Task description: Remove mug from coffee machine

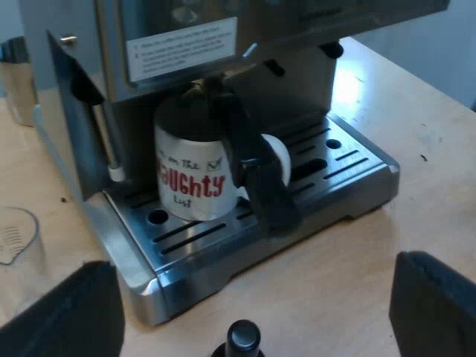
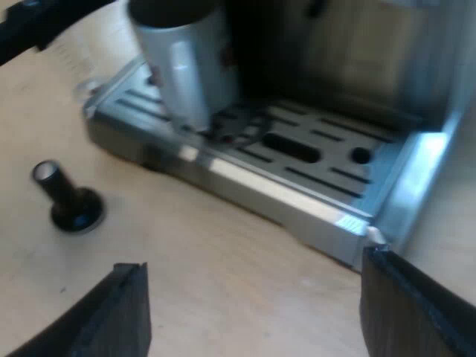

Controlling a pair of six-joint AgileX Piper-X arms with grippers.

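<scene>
Sitting upright on the drip tray [image 1: 357,175], the mug [image 1: 190,175] is untouched. Left end effector [image 1: 253,294] and right end effector [image 2: 253,268] are released, empty, over the bench [image 2: 223,223] near the tamper [image 2: 67,197].

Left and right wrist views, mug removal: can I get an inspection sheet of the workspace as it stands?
Surface: light wooden table; the machine stands on it.
Job's things: white mug with red lettering, upright on the machine's drip tray; a dark handle juts from the machine's front, across the mug.
Clutter: black-knobbed tamper on the table before the tray; measuring glass beside the machine; metal cup farther off.
Grippers: left gripper open, short of the tray; right gripper open, over the table facing the tray; neither touches the mug.
Cables: nothing seen.
Surroundings: pale wall past the table.
</scene>
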